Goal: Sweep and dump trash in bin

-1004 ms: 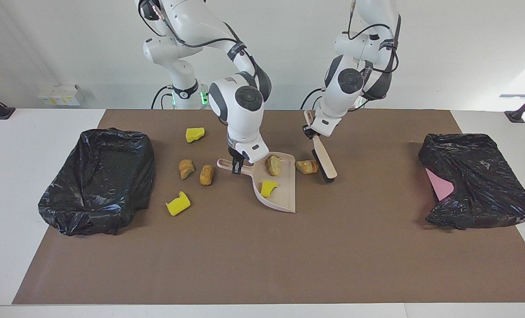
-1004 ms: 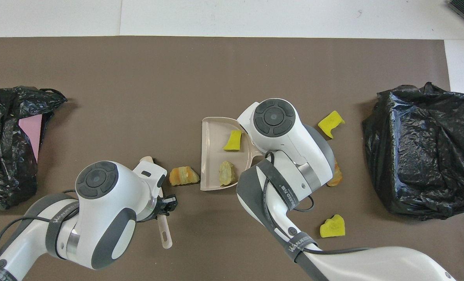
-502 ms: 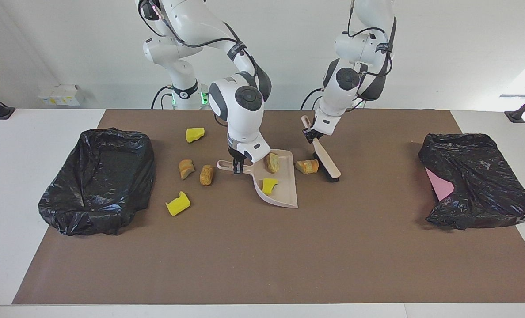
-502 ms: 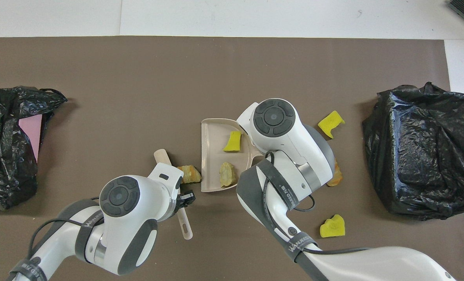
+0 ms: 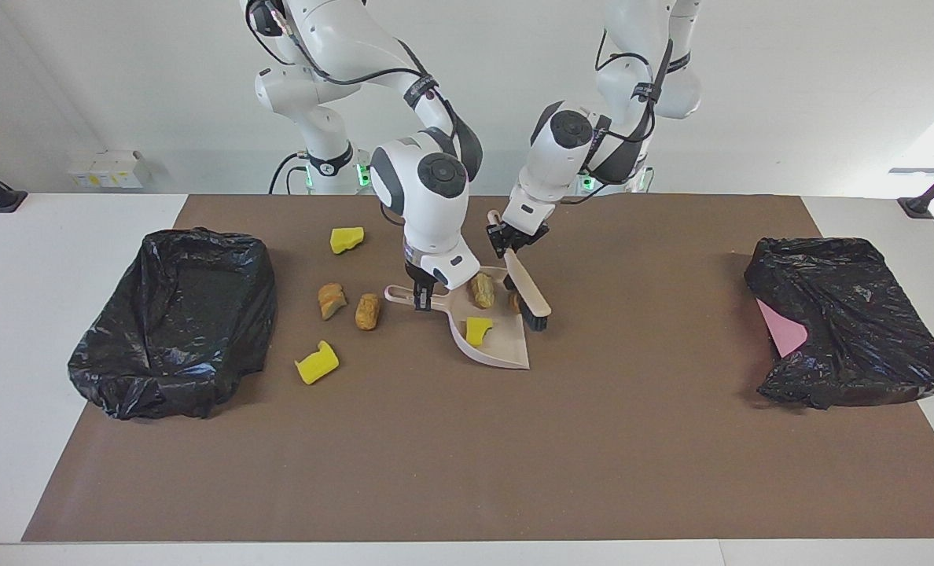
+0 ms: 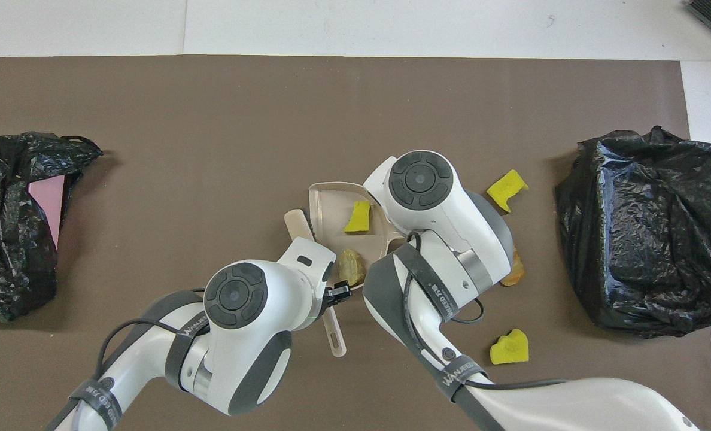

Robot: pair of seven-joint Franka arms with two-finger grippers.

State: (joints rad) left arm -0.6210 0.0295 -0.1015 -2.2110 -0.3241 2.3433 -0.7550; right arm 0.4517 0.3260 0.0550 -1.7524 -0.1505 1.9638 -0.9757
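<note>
While the right gripper (image 5: 422,297) clamps the beige plastic dustpan (image 5: 492,338) and the left gripper (image 5: 512,240) clamps the beige brush (image 5: 531,295), three trash scraps sit in the pan; four lie beside the right jaws, nothing binned.

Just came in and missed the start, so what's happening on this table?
Two robot arms are sweeping scraps into a dustpan. The right gripper holds the pan's handle; the left gripper holds a brush at the pan's mouth. A yellow chunk and a brown lump lie in the pan. Four scraps remain on the mat near the open bin.
</note>
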